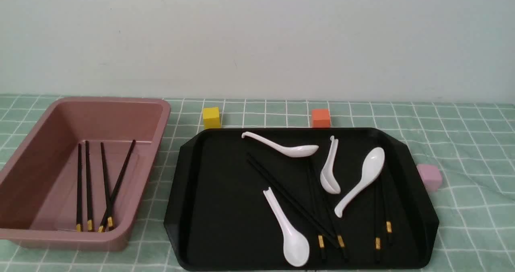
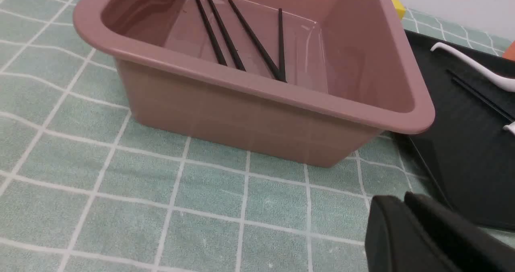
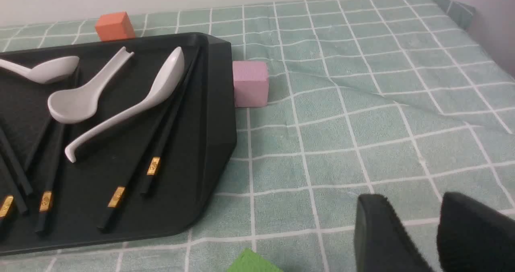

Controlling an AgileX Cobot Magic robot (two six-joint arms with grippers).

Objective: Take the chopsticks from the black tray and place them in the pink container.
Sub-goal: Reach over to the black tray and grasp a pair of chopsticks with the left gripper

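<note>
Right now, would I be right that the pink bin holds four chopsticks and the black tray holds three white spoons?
Not quite: the front view shows four white spoons on the black tray, not three. The pink bin does hold four chopsticks.

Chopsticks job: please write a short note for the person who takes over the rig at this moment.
Left hand: looks shut, empty, low beside the container.
Right hand: open, empty, beside the tray.
Done: four chopsticks lie in the container.
Left: at least four more remain in the tray, some partly under the spoons. The exact count is hard to tell, black on black. Move them to the container; the spoons stay.
</note>
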